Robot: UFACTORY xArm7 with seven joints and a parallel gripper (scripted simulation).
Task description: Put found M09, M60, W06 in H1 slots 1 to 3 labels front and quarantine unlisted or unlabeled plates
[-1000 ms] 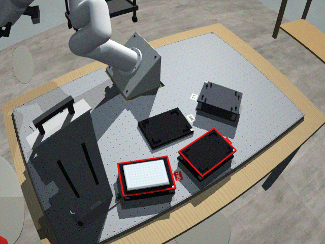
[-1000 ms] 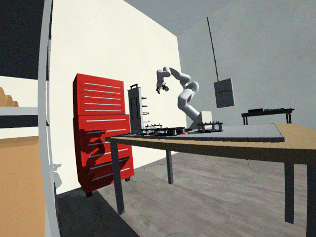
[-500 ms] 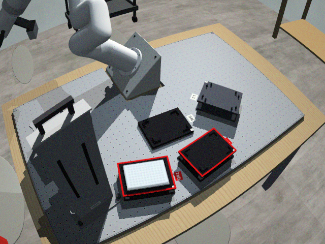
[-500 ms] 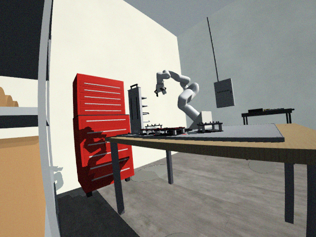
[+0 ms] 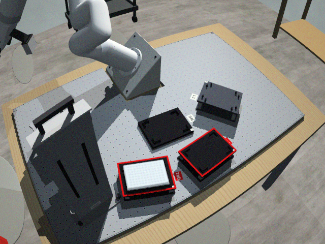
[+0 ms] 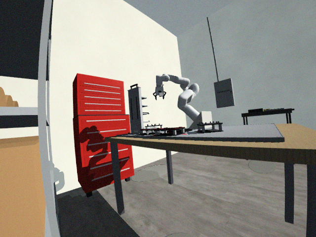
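Note:
The plate hotel H1 is a dark tower with a top handle at the left of the deck. Its shelves jut out towards the arm, and I cannot tell what lies on them. A white well plate lies flat in a red-rimmed quarantine nest. The second red-rimmed nest is empty. The landing nest L1 holds no plate. My gripper is open and empty. It hangs in the air in front of the hotel's upper shelves.
The black nest N6 lies empty mid-deck. The arm's grey base block stands at the back. Small deck labels sit beside the stations. A red tool cabinet stands beyond the table's left end.

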